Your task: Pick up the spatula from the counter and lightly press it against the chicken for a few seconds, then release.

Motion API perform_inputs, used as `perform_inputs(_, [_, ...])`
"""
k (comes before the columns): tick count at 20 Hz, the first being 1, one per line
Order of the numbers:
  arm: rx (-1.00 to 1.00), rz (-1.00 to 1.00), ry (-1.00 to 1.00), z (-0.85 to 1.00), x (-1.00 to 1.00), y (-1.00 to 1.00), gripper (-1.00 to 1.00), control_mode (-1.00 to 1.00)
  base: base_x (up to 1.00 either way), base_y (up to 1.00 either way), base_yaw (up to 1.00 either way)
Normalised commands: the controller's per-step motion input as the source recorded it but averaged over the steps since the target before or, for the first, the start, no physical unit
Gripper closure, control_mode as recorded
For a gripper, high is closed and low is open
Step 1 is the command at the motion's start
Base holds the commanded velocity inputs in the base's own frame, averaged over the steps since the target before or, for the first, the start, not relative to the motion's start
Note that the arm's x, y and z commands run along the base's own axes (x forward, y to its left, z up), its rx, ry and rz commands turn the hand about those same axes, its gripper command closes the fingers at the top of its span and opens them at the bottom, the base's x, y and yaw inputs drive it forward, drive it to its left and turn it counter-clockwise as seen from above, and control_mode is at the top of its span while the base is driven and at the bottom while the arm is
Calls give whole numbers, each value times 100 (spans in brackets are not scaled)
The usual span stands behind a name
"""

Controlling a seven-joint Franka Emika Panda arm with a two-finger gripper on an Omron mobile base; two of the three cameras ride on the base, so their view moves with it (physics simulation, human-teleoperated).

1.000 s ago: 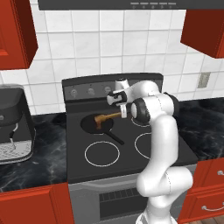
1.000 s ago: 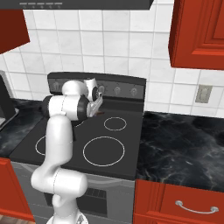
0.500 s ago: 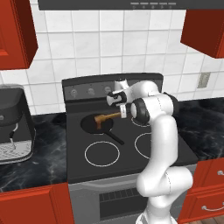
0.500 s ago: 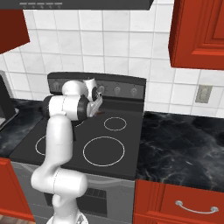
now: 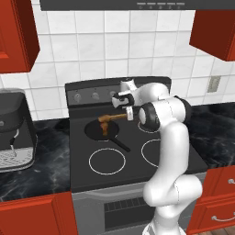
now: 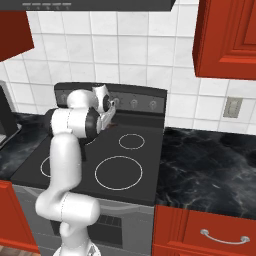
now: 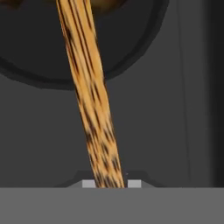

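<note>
My gripper [image 5: 127,114] is shut on the handle of a wooden spatula [image 5: 114,117], which reaches left over a black pan [image 5: 94,133] on the stove's back left burner. The spatula's blade end is just above a brown piece of chicken [image 5: 105,129] in the pan. In the hand view the striped spatula handle [image 7: 89,100] runs from between my fingertips [image 7: 132,183] up over the pan's dark rim [image 7: 131,57]; a sliver of chicken [image 7: 105,3] shows at the top edge. In the right base view my arm hides the pan, and the hand [image 6: 107,112] shows above the stove.
The pan's handle [image 5: 120,145] points toward the front right. A black stove [image 5: 137,172] has ringed burners in front and a knob panel [image 5: 94,95] behind. A coffee machine [image 5: 13,131] stands at the left. Dark counter [image 6: 210,160] lies right of the stove.
</note>
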Motion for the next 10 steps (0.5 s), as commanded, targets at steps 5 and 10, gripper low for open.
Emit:
perform_inputs(5, [0,4,-11,64,-26,0,100,-100,0,0,0])
perform_inputs(10, [0,3,-25,34,-58,1,100,-100,0,0,0])
